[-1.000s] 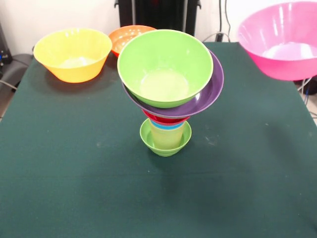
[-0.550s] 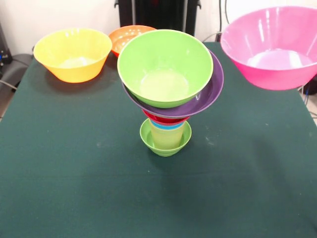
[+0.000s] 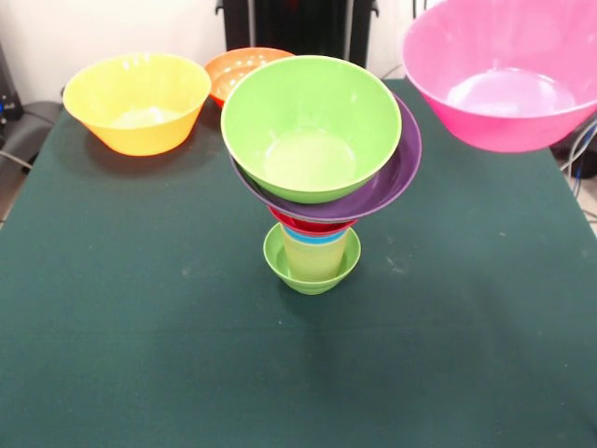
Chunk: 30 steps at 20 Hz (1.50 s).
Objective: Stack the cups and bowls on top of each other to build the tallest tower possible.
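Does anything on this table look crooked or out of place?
Yes. The tower is top-heavy: the large green bowl and wide purple bowl sit tilted on a narrow stack rising from the small lime-green bowl. The pink bowl at upper right seems to hang above the table; whatever holds it is out of sight.

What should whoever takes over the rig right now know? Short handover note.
Gripper: not in view.
Tower mid-table: small lime-green bowl as base, cups nested in it, red bowl, purple bowl, large green bowl on top.
Pink bowl is up at the picture's top right, its carrier out of view.
Left: yellow bowl and orange bowl, both at the far left.
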Available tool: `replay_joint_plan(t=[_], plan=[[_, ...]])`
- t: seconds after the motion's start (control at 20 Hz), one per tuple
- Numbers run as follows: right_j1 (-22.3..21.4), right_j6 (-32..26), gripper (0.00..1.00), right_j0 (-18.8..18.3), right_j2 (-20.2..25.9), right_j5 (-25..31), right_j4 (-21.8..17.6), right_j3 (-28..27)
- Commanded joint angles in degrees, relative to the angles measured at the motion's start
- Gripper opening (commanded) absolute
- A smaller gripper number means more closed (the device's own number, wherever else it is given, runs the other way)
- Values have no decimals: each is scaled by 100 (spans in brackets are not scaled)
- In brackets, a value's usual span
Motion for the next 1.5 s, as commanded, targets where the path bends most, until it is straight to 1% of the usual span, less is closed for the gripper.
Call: replay_joint_plan(t=[0.05,0.35,0.55,0.75,1.05,1.35,1.5], plan=[[223,388,0,-205,29,841,131,-649],[233,127,0,-301,-16,760,113,-686],[381,-13,0,-439,-162,835,231,-965],[461,-187,0,-539,-289,842,323,-1104],[424,-412,0,-568,-357,828,274,-1072],[593,-476,0,-741,-602,979,476,-1405],[669,-464,0,-803,-779,1057,641,-1536]])
